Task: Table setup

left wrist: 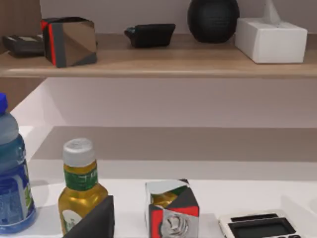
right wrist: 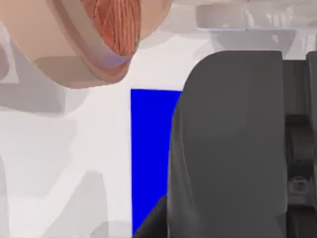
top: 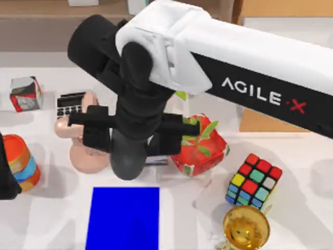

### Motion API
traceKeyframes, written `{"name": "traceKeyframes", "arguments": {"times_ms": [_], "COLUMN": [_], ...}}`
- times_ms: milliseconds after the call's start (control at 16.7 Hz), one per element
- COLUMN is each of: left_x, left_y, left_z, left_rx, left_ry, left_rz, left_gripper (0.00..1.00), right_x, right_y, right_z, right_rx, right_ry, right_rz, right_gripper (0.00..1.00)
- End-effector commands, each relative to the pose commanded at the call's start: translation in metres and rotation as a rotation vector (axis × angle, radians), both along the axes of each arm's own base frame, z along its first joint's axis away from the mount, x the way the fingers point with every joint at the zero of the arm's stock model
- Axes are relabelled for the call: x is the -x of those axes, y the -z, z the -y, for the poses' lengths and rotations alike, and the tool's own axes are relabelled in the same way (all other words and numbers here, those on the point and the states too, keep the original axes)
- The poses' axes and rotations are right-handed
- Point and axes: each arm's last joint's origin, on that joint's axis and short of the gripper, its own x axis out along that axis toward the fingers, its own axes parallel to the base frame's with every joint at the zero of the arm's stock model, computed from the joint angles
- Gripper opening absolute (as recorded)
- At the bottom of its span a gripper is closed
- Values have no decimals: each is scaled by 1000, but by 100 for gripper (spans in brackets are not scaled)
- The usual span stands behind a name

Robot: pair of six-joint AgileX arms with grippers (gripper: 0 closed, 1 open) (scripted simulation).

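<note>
My right arm reaches across the table's middle in the top view. Its gripper point(top: 130, 141) is shut on a dark grey computer mouse point(top: 127, 159), with a black finger on each side of it. The mouse point(right wrist: 228, 148) hangs just behind the blue square mat point(top: 125, 216), whose edge point(right wrist: 151, 158) lies beside it in the right wrist view. A pink-beige rounded object point(top: 86, 151) sits right next to the mouse on its left; its rim point(right wrist: 99, 54) looms close in the right wrist view. My left arm point(top: 6, 177) is parked at the table's left edge.
A red box with green leaves point(top: 200, 146) stands right of the gripper. A Rubik's cube point(top: 253, 179) and a gold trophy point(top: 245, 226) sit front right. A calculator point(top: 70, 104), a mirrored cube point(top: 25, 94) and an orange striped cup point(top: 23, 161) are at the left. Two bottles point(left wrist: 79, 188) stand before a shelf point(left wrist: 158, 64).
</note>
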Motion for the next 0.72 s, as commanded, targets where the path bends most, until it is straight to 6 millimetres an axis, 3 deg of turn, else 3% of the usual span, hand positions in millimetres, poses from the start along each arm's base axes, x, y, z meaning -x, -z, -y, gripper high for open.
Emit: {"name": "traceKeyframes", "arguments": {"times_ms": [240,420,720], "left_x": [0,0,0], "left_y": [0,0,0], "left_z": [0,0,0], "left_rx": [0,0,0], "left_ry": [0,0,0], "left_rz": [0,0,0], "left_gripper": [100,100,100], "right_x": [41,47,45], "right_y": [55,85,94], "right_z": [-34,-42,-43], "right_rx": [111,166,178], "right_ry": [-30,-10,7], "right_rz": [-46,-39,-28], "right_gripper": [0,0,0]}}
